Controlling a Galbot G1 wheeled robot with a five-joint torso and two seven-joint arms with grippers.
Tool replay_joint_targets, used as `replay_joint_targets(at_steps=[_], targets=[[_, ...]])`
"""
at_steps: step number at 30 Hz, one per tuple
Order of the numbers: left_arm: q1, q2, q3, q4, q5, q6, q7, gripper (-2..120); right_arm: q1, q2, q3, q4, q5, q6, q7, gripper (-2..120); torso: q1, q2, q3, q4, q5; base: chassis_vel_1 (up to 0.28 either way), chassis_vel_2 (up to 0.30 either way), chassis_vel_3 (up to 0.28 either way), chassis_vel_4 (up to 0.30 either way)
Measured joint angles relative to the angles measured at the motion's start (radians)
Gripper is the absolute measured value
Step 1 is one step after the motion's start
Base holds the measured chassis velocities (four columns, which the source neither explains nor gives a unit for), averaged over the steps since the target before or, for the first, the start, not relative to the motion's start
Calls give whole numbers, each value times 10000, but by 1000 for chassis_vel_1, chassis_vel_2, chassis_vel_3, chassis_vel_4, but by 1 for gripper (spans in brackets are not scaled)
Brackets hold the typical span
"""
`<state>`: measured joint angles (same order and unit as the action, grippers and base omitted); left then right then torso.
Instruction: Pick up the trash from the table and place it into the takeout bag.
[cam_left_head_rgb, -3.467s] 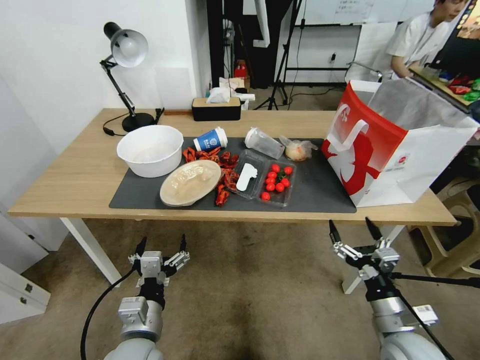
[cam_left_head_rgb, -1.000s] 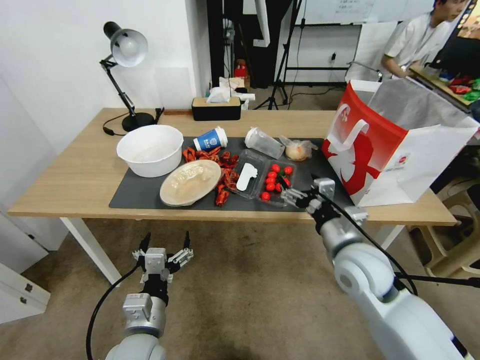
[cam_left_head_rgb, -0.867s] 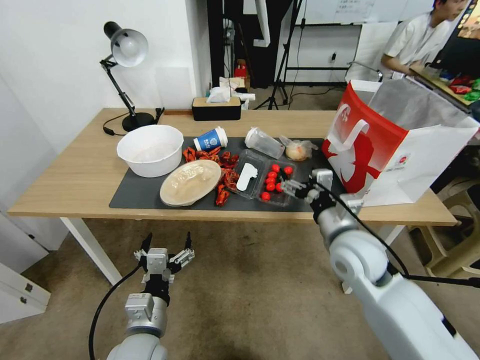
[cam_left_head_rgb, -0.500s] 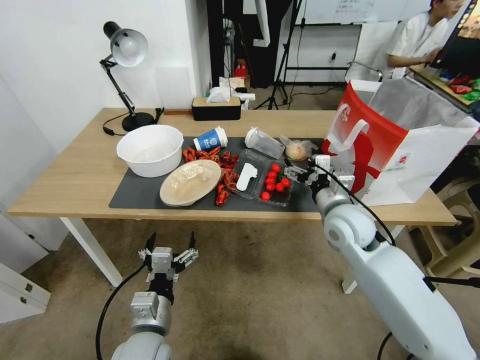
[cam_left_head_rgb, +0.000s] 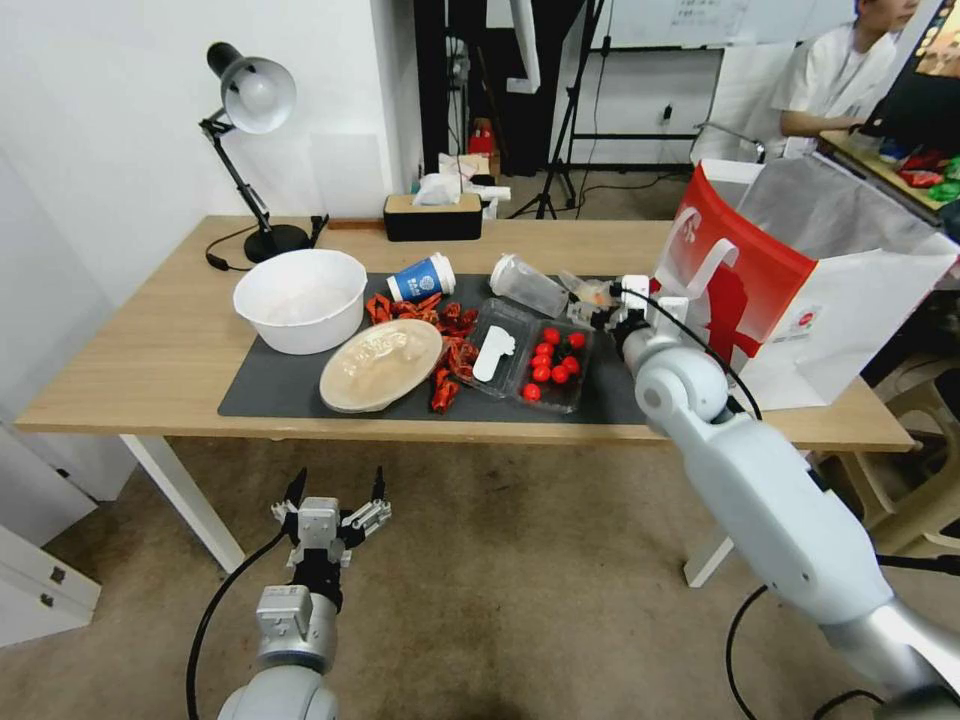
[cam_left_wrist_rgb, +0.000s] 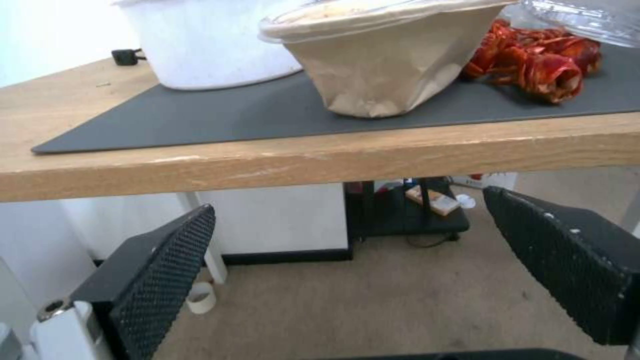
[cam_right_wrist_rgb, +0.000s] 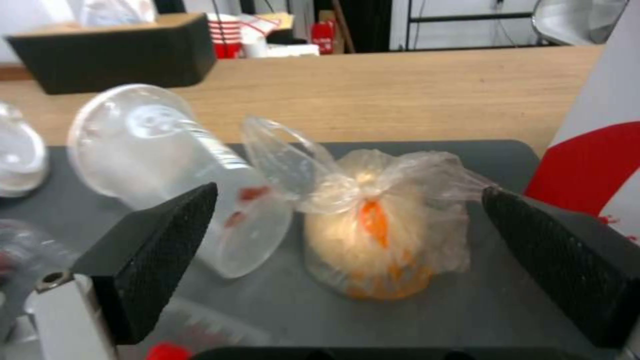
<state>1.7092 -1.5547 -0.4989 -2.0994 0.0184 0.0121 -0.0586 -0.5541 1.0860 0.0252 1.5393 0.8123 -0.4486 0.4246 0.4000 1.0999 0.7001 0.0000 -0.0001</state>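
Counter (cam_left_head_rgb: 170, 350), mid-frame: right gripper (cam_right_wrist_rgb: 347, 235) had advanced over the mat, fingers wide around clear-wrapped food bundle (cam_right_wrist_rgb: 373, 230), ungrasped. Left gripper (cam_left_head_rgb: 335, 500), lower left: parked, wide.

Lab/office space: tripod stands (cam_left_head_rgb: 565, 110) and whiteboard (cam_left_head_rgb: 690, 20) at back, desk lamp (cam_left_head_rgb: 250, 130) on bench (cam_left_head_rgb: 150, 360), carpet floor (cam_left_head_rgb: 520, 600).

Bright even indoor light, soft shadows under the table (cam_left_head_rgb: 150, 370), wide-angle bending at edges, right wrist view blurred.
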Motion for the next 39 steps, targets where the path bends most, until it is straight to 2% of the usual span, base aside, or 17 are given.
replay_joint_targets(at_steps=[13,39], targets=[[-52,32,-43,95,-81,-10,-11,100,847,239,-194,-1475,47,-248,-37,100,0,0,0,0,1,0,0,0,0],[-110,55,-64,165,-99,-24,-14,100,1687,443,-681,-2905,-238,-894,-763,100,-2,2,-1,0,1,0,0,0,0]])
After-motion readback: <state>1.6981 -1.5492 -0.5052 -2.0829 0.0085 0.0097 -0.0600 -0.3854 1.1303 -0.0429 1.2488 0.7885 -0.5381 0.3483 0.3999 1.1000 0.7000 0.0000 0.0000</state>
